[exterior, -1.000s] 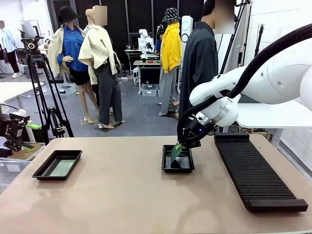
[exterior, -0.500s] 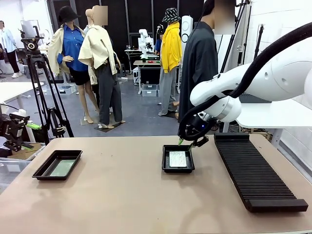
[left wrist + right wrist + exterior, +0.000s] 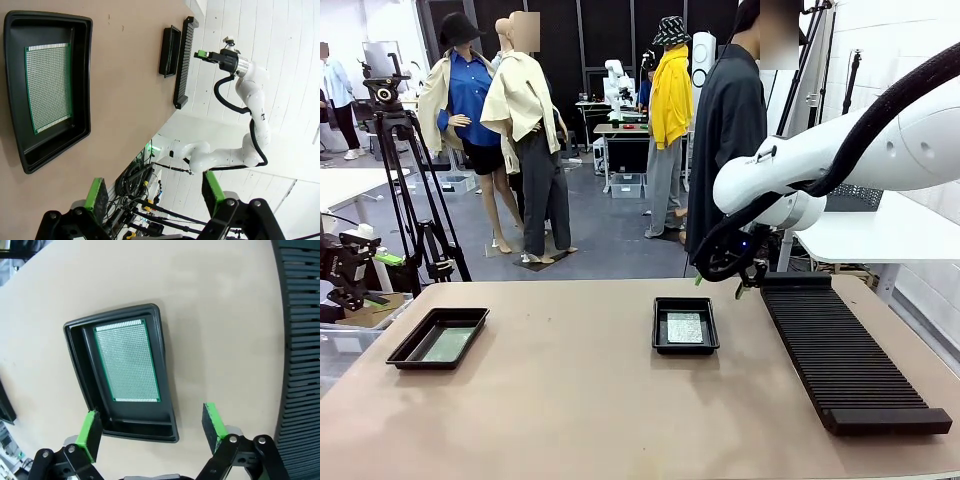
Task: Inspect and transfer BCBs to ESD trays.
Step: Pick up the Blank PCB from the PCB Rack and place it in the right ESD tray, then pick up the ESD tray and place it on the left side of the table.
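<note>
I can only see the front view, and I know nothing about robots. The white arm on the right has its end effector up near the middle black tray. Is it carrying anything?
Observer: No. The right wrist view shows the right end effector open, with its green pads apart and nothing between them.
Operator: What is the pale thing in the tray?
Observer: It is a thin green rectangular circuit board covered in a fine grid of holes. It lies flat on the floor of the glossy black plastic tray.
Operator: And the other arm?
Observer: The left wrist view shows the left end effector open too, above the table near the second black tray.
</note>
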Tool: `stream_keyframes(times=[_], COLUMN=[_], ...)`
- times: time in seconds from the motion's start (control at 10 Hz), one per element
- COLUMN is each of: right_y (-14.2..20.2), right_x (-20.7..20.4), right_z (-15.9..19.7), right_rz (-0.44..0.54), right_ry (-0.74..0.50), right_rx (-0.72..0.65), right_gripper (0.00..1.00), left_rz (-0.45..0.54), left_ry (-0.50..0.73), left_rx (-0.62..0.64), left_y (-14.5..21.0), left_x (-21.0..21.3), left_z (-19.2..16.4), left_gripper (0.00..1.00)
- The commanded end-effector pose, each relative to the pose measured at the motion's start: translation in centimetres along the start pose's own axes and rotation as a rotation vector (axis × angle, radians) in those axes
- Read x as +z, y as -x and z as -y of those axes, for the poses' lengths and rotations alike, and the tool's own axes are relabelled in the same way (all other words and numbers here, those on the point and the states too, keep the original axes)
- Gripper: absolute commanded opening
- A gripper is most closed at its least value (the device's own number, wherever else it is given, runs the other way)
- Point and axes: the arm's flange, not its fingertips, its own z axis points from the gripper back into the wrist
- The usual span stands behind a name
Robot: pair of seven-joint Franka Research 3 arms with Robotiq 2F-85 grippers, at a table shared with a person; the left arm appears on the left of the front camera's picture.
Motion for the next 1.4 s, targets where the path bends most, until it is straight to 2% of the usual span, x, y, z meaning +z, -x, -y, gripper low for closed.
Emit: stream_keyframes(times=[0.0, 1.3], right_y=[0.11, 0.14], right_x=[-0.37, -0.13], right_z=[-0.43, -0.1], right_rz=[-0.013, -0.007], right_ry=[0.027, 0.004], right_rx=[-0.001, 0.004], right_gripper=[1.0, 1.0], left_rz=[0.004, 0.004], left_ry=[-0.024, -0.024], left_rx=[0.016, 0.016], left_y=[0.33, 0.33], left_x=[-0.18, -0.18], left_z=[0.26, 0.26], left_gripper=[1.0, 1.0])
